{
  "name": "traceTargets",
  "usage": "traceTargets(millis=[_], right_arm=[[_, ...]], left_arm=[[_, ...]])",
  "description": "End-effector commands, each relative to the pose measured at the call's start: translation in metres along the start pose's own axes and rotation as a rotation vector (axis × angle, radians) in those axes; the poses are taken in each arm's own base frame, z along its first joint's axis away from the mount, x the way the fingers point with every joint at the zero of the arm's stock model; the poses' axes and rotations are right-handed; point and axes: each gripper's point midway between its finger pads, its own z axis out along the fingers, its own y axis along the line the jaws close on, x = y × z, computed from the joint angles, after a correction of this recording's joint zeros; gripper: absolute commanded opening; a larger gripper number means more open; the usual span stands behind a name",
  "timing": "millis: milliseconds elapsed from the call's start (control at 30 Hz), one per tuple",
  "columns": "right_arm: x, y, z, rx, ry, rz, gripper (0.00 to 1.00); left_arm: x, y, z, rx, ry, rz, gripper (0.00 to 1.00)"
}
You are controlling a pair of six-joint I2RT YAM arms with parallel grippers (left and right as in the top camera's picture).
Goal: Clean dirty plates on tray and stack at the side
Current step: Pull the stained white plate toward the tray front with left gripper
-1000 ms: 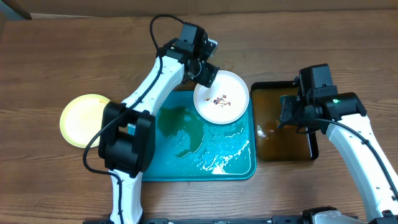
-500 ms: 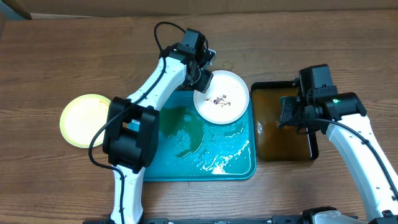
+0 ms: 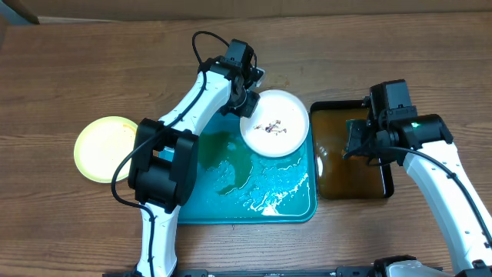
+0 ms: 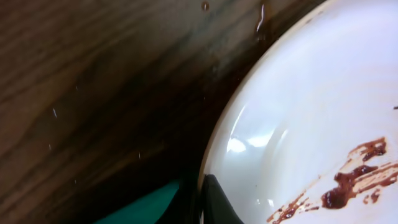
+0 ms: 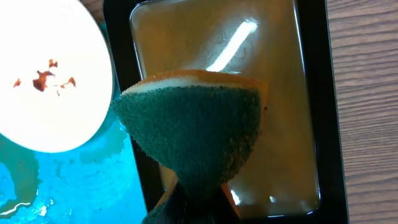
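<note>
Left hand (image 3: 247, 106) grips white plate (image 3: 274, 123); right hand (image 3: 357, 140) grips sponge (image 5: 193, 130)

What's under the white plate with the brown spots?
The wet blue tray lies beneath the white plate, which the left gripper holds by its rim. Whatever is right below the plate is covered.

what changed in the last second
The left tool, at the far-left rim of the white plate, shifted slightly left, and that plate edged a little nearer over the tray. The left tool newly gripped that plate's rim; nothing was released. The right tool with its sponge over the black tray and the yellow plate stayed put.
</note>
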Motion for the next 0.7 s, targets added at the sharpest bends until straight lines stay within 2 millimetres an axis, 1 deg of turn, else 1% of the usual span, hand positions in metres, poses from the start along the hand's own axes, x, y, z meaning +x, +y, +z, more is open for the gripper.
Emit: traceTargets(millis=[0, 67, 100, 200, 300, 400, 567, 667], right_arm=[[-0.010, 0.004, -0.011, -0.015, -0.043, -0.005, 0.04], [-0.010, 0.004, -0.011, -0.015, -0.044, -0.006, 0.04], [-0.011, 0.004, -0.011, -0.015, -0.044, -0.006, 0.04], [-0.012, 0.004, -0.010, -0.016, -0.048, -0.006, 0.04], [-0.013, 0.005, -0.006, -0.016, -0.045, -0.006, 0.04], [-0.011, 0.003, 0.005, -0.006, -0.017, -0.004, 0.04], [0.002, -0.002, 0.039, 0.022, 0.078, 0.001, 0.04], [0.010, -0.001, 0.059, 0.020, 0.146, 0.005, 0.04]], left_arm=[[0.027, 0.015, 0.005, -0.073, 0.107, -0.019, 0.04], [0.048, 0.018, 0.001, -0.095, 0.190, -0.089, 0.04], [0.061, 0.018, -0.002, -0.103, 0.244, -0.140, 0.04], [0.092, 0.014, -0.012, -0.115, 0.373, -0.261, 0.04], [0.110, 0.011, -0.020, -0.131, 0.449, -0.328, 0.04], [0.114, 0.011, -0.022, -0.134, 0.468, -0.336, 0.04], [0.110, 0.012, -0.020, -0.138, 0.447, -0.352, 0.04], [0.109, 0.012, -0.019, -0.139, 0.443, -0.360, 0.04]])
